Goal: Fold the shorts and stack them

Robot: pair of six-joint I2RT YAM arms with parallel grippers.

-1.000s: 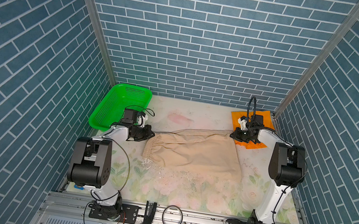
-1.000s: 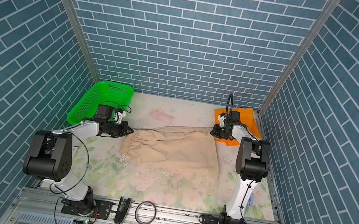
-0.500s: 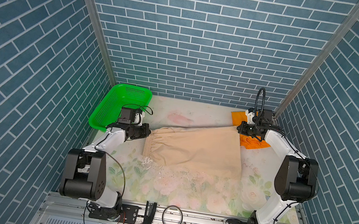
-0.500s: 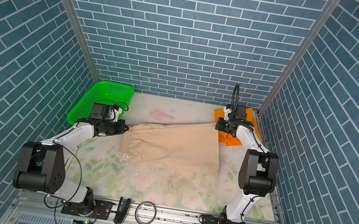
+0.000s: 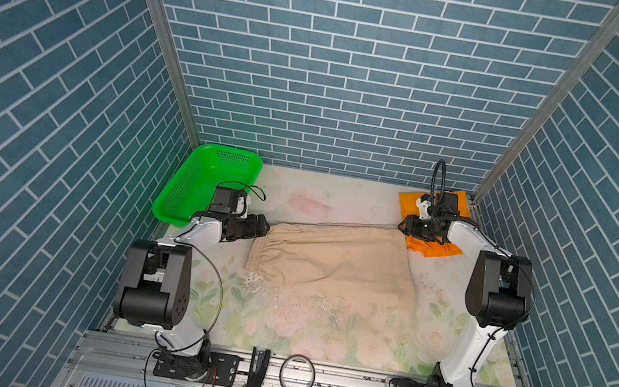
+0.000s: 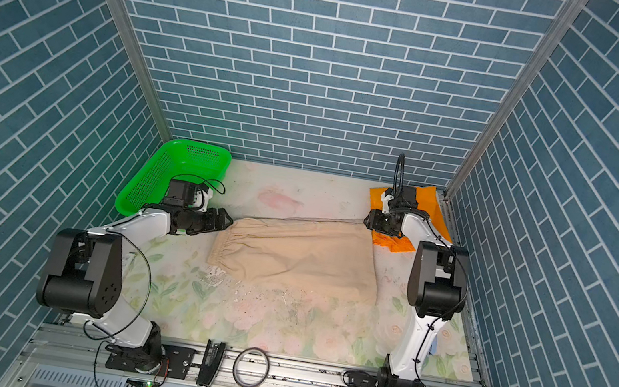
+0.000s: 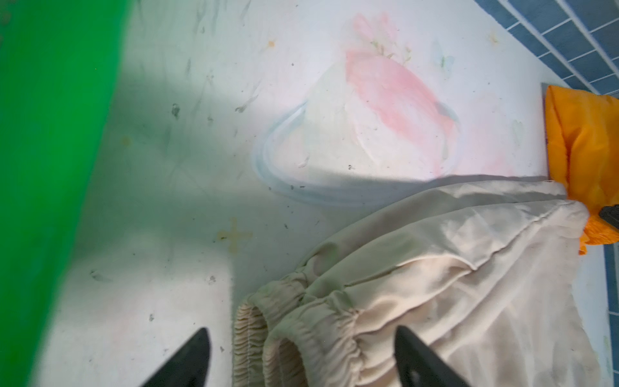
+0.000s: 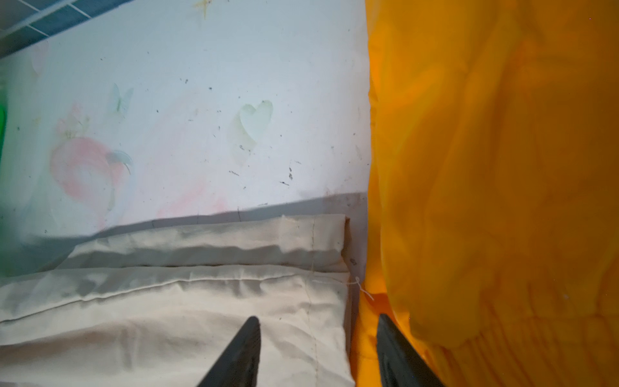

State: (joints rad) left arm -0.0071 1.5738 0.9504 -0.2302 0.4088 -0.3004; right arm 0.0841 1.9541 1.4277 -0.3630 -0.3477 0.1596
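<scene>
Beige shorts [image 5: 330,261] lie flat mid-tabletop [image 5: 299,327], with both arms stretched low toward the cloth's far corners. Left pincer [image 7: 301,335] is wide open astride the waistband corner, gripping nothing; right pincer [image 8: 318,321] is partly open over the hem corner, also empty. Orange shorts [image 5: 431,247] lie under the right arm, touching the beige hem; green basket [image 5: 182,187] sits just behind the left arm.
</scene>
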